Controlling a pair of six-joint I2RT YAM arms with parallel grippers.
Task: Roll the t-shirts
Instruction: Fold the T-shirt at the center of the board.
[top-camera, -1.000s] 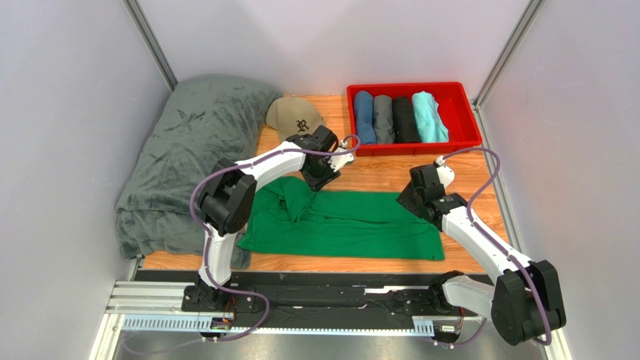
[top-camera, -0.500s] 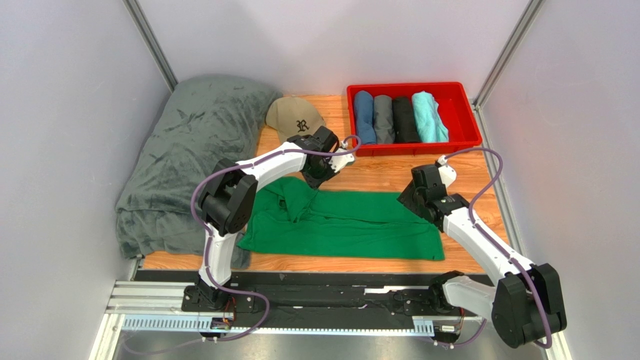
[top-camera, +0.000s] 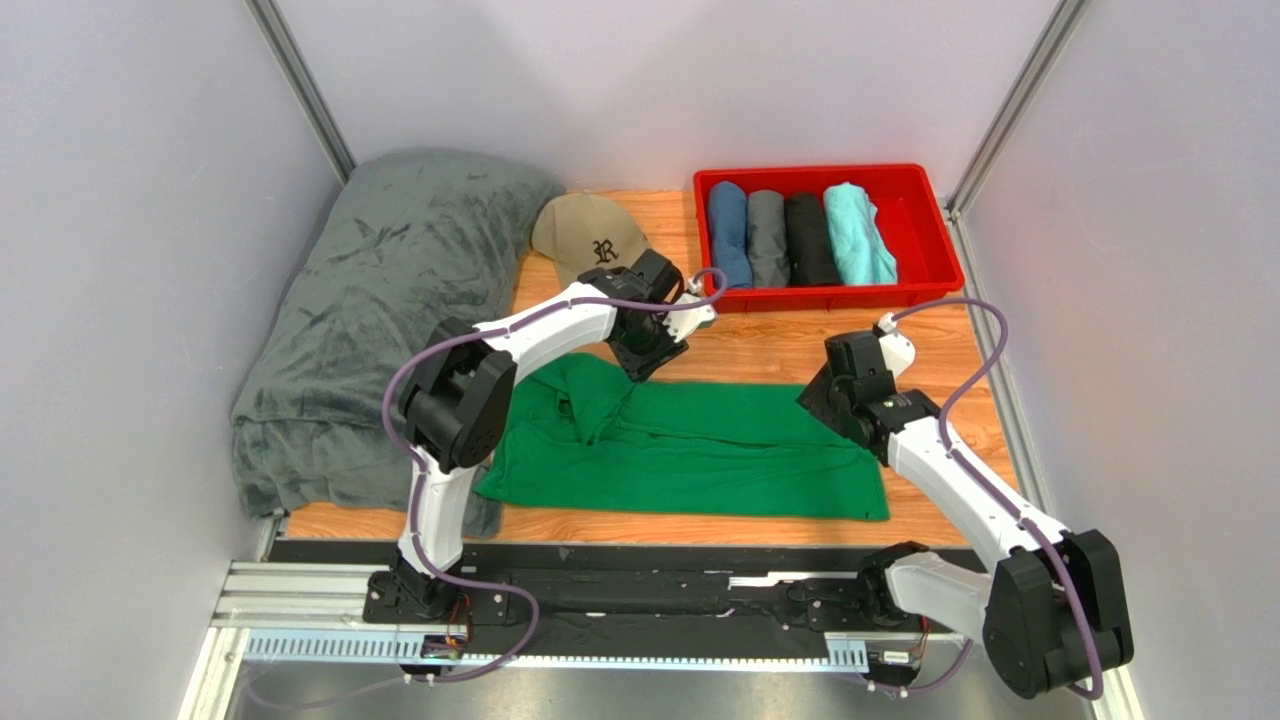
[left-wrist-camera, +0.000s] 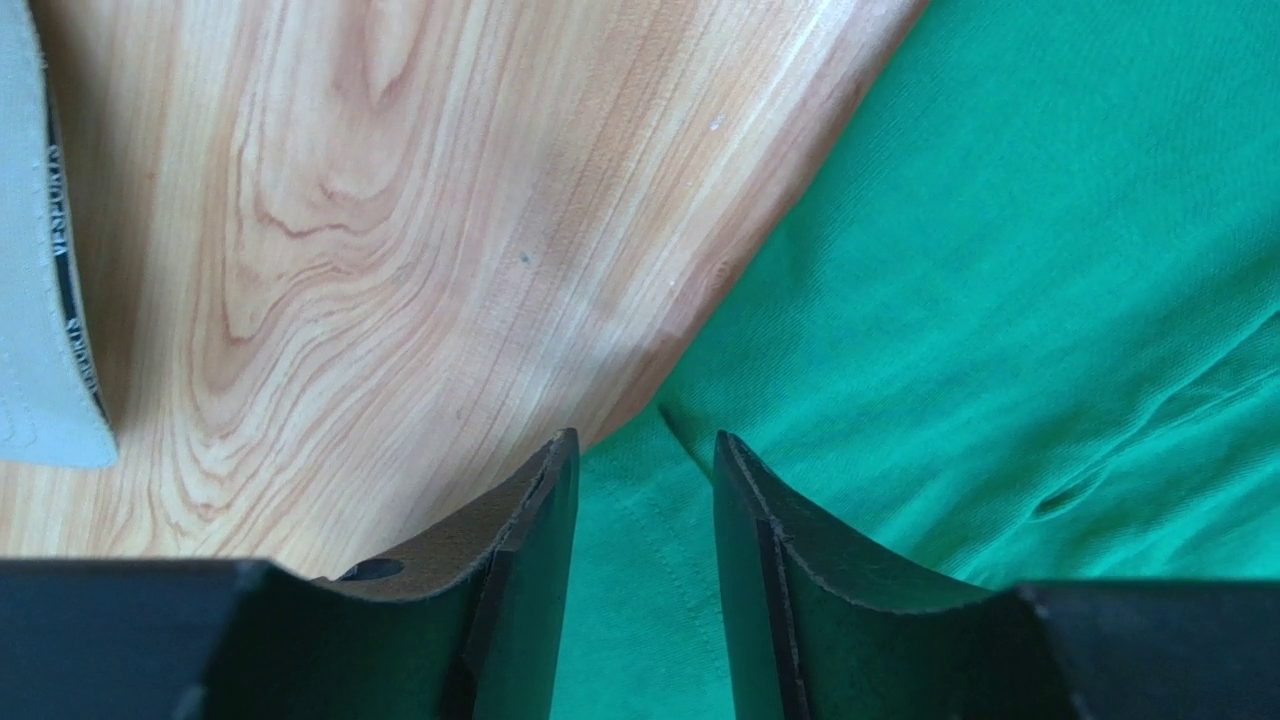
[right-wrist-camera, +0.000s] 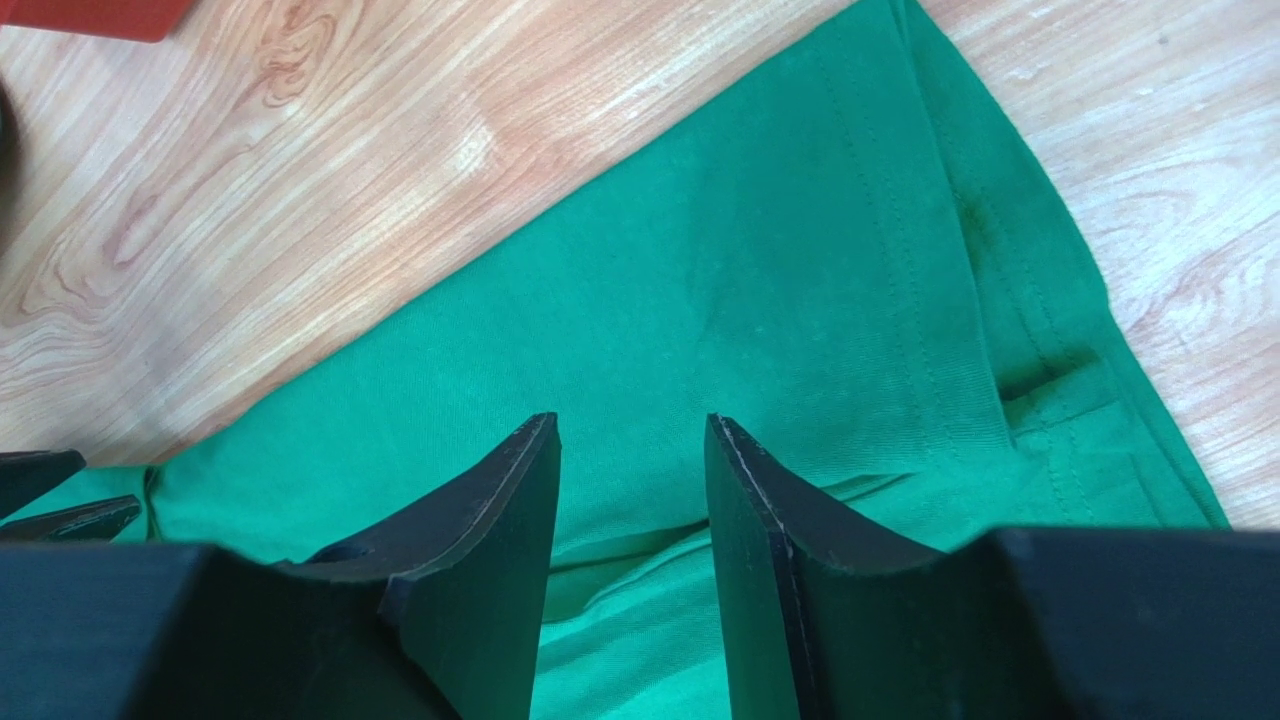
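Left fingers and right fingers stand parted and empty, apparently just above the green t-shirt on the bench.

Your top external camera sits high behind the arm bases, looking down and forward, far off, with the whole table in frame. Left wrist camera looks down past the left gripper, very close, onto the green t-shirt edge and bare wood. Right wrist camera, equally close past the right gripper, covers the shirt's far end. All three views share that shirt.
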